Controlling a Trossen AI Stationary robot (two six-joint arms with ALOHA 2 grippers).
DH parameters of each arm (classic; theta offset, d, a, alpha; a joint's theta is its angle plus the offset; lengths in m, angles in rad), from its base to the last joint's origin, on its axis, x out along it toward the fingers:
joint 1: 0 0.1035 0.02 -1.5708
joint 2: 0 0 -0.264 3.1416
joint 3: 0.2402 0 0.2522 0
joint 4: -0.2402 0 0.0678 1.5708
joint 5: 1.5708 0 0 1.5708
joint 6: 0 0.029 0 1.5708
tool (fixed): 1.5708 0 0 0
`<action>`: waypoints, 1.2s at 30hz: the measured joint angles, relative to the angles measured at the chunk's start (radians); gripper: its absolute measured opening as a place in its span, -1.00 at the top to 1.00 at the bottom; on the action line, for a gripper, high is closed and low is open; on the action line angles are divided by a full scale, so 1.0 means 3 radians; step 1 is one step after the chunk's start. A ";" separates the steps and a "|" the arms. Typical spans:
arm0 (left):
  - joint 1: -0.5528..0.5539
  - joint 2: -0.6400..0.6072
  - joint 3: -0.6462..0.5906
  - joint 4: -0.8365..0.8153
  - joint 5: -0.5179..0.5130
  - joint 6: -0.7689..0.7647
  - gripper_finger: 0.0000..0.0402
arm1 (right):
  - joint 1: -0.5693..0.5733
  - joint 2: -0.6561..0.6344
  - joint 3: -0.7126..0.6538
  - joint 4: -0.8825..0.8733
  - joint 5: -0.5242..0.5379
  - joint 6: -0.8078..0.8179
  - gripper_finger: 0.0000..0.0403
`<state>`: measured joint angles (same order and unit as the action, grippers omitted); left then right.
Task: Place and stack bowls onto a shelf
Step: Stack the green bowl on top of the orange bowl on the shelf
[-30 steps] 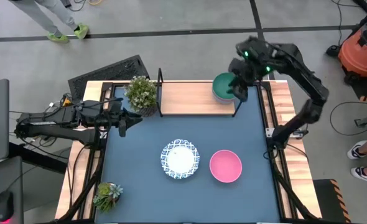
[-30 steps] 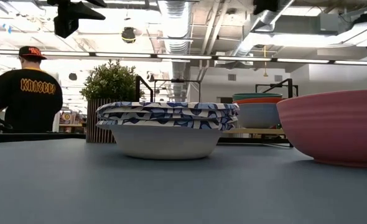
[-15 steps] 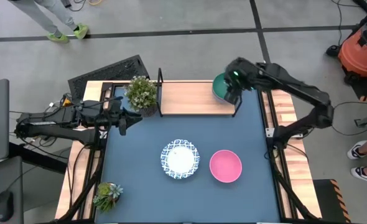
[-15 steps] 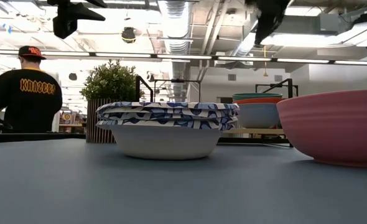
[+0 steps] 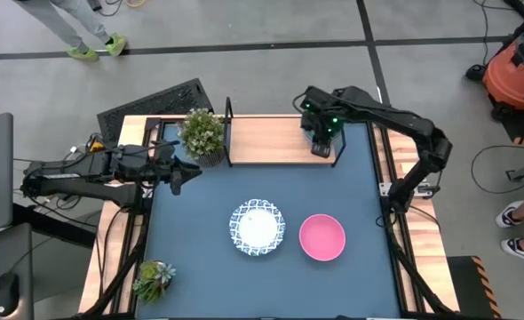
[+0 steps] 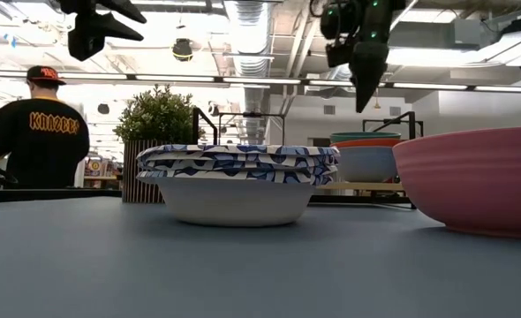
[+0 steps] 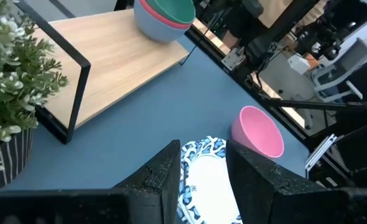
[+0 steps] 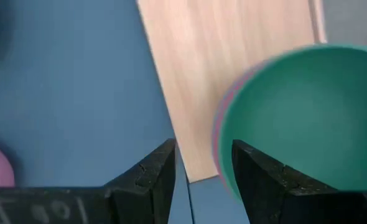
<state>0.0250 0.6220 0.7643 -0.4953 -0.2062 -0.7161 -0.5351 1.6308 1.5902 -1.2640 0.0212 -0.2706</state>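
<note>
Smooth round teal bowl (image 8: 295,118), wooden shelf (image 8: 227,68)

Shelf (image 5: 271,140): light wood board w/ black end posts, far side of my counter. Green bowl (image 7: 169,7) sits upright at its right end, nested in a stack w/ pink rim under it. White blue-patterned bowls (image 5: 258,227), stacked, mid-counter. Pink bowl (image 5: 321,237) upright just right of them, not touching.

On the table (image 5: 200,258), the shelf (image 5: 271,140) runs along the far edge, stacked bowls (image 7: 166,15) at its right end. Nearer, the patterned bowls (image 5: 258,228) sit left of a single bowl (image 5: 321,237).
</note>
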 joint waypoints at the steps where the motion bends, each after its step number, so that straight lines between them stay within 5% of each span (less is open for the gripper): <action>1: 0.0000 -0.0001 0.0000 -0.0009 0.0000 0.0004 0.44 | 0.0009 0.0042 -0.0001 0.0019 -0.0026 -0.0002 0.11; 24: 0.0000 0.0000 0.0000 -0.0132 0.0058 0.0010 0.44 | -0.0148 0.0620 -0.0028 0.0168 0.0024 -0.0036 0.13; 36: -0.0001 -0.0001 0.0000 -0.0193 0.0058 0.0005 0.44 | -0.0034 0.0626 -0.0018 0.0277 0.0180 -0.0030 0.81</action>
<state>0.0247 0.6218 0.7643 -0.5532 -0.1886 -0.7145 -0.5452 1.8187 1.5847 -1.1810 0.0752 -0.2795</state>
